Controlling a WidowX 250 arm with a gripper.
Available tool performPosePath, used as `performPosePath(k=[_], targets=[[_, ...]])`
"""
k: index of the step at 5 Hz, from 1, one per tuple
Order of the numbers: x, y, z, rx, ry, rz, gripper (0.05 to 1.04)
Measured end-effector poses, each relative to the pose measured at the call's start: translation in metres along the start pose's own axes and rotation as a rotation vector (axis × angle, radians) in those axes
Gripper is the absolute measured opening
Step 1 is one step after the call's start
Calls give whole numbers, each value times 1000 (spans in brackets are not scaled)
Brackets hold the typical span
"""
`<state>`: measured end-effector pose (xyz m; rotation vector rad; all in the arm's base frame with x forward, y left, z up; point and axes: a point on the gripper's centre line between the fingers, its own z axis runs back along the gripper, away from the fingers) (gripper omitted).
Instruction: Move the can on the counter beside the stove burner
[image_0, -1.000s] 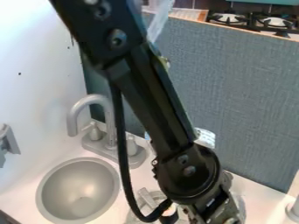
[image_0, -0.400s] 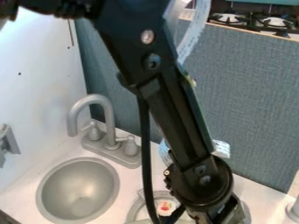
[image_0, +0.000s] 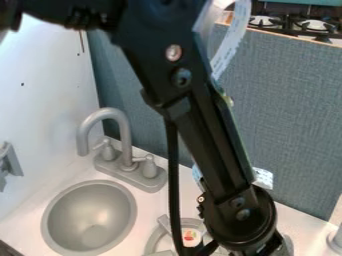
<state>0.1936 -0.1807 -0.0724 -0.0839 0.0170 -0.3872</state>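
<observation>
White worktop (image_0: 152, 204): one round grey dish (image_0: 153, 242), near the black arm (image_0: 217, 145); one white piece with coloured marks (image_0: 192, 236), within its rim. Pincer: opening and hold, cannot tell. Handling: keep cable (image_0: 174, 185) clear.

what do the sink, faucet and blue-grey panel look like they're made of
Sink: probably metal, satin grey, given its soft, broad sheen. Faucet: matte grey, plastic or painted metal; the dull surface leaves it open. Panel: seemingly fabric or textured board, matte, with a fine woven-looking grain.
</observation>
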Motion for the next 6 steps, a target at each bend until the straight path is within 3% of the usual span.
performPosePath(k=[2,4,5,6], targets=[[9,-4,24,23,-77,43,1001],[0,-6,77,28,-162,115,1001],[0,10,101,39,-190,148,1001],[-1,40,114,103,-181,200,1001]])
